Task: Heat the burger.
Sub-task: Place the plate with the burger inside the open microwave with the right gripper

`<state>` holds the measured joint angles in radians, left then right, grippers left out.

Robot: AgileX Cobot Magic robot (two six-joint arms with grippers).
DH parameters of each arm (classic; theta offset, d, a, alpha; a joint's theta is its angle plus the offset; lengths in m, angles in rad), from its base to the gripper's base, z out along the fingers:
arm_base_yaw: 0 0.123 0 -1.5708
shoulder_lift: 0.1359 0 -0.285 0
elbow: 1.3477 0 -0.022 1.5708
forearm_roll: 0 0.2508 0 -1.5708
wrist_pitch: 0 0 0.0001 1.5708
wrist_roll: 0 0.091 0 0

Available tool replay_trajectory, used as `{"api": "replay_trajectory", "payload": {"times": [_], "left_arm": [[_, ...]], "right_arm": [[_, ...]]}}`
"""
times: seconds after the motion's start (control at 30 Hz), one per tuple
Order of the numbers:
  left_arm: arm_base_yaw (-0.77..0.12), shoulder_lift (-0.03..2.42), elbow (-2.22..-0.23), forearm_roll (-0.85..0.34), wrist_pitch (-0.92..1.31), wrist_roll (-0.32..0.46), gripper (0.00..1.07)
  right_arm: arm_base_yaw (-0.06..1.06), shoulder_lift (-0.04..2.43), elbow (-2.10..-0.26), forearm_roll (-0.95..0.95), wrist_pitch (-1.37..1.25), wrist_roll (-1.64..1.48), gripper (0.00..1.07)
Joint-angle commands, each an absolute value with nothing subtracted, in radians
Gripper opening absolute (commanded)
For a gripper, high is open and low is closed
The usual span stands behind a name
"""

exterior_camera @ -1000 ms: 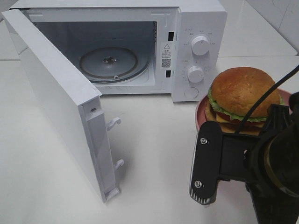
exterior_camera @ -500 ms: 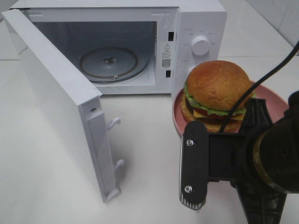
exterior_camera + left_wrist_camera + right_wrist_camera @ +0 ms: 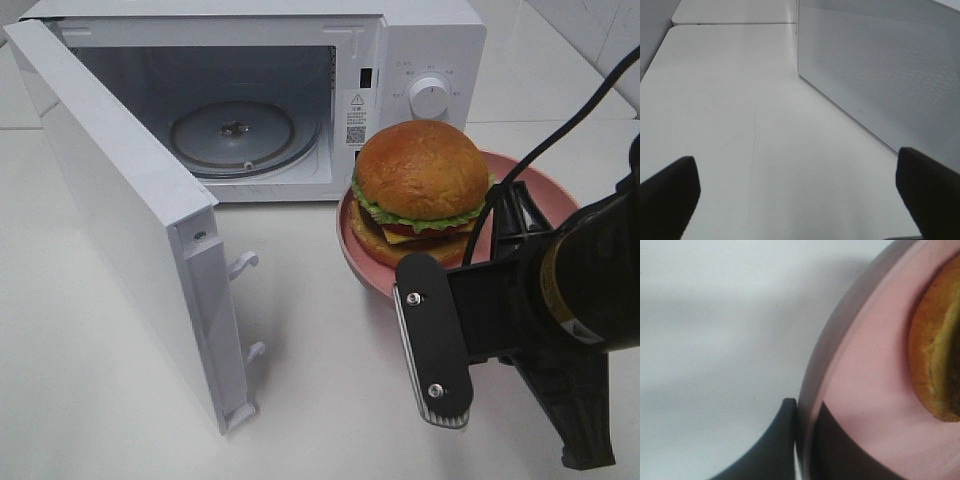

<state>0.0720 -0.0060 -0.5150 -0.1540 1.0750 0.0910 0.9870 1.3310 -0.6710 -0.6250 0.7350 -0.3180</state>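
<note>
Black right gripper (image 3: pixel 802 440), nearest the high camera, clenched on the near rim of the pink plate (image 3: pixel 545 185), one finger on the plate's upper face and the other outside the rim; in the high view the fingertips are hidden behind the arm, which the frame edge cuts off. The plate carries the burger (image 3: pixel 420 180), upright, towards its left side, in front of the microwave (image 3: pixel 420 40) control panel and hiding the lower part of it. Whether the plate touches the white table (image 3: pixel 330 400) cannot be told. The door (image 3: pixel 110 200) stands swung out to the left, with bare table between its free edge and the plate. Beyond, the open cavity holds only the glass turntable (image 3: pixel 235 135). The left gripper (image 3: pixel 799 192), unseen from above, is spread wide with nothing between its fingers, over bare table beside a white dotted panel (image 3: pixel 880 70)
</note>
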Motion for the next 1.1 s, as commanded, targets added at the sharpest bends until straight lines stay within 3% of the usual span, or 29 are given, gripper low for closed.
{"api": "replay_trajectory", "payload": {"times": [0.03, 0.57, 0.83, 1.1], "left_arm": [[0.075, -0.022, -0.516, -0.161, 1.067, 0.09, 1.0], [0.075, -0.022, -0.516, -0.161, 1.067, 0.09, 1.0], [0.075, -0.022, -0.516, -0.161, 1.067, 0.09, 1.0], [0.075, -0.022, -0.516, -0.161, 1.067, 0.09, 1.0]], "right_arm": [[0.93, 1.321, -0.673, -0.64, 0.632, -0.464, 0.0], [0.693, 1.321, -0.673, -0.333, 0.478, -1.132, 0.0], [0.571, 1.321, -0.68, -0.038, 0.433, -1.578, 0.0], [0.527, 1.325, -0.684, 0.031, 0.415, -1.673, 0.0]]}}
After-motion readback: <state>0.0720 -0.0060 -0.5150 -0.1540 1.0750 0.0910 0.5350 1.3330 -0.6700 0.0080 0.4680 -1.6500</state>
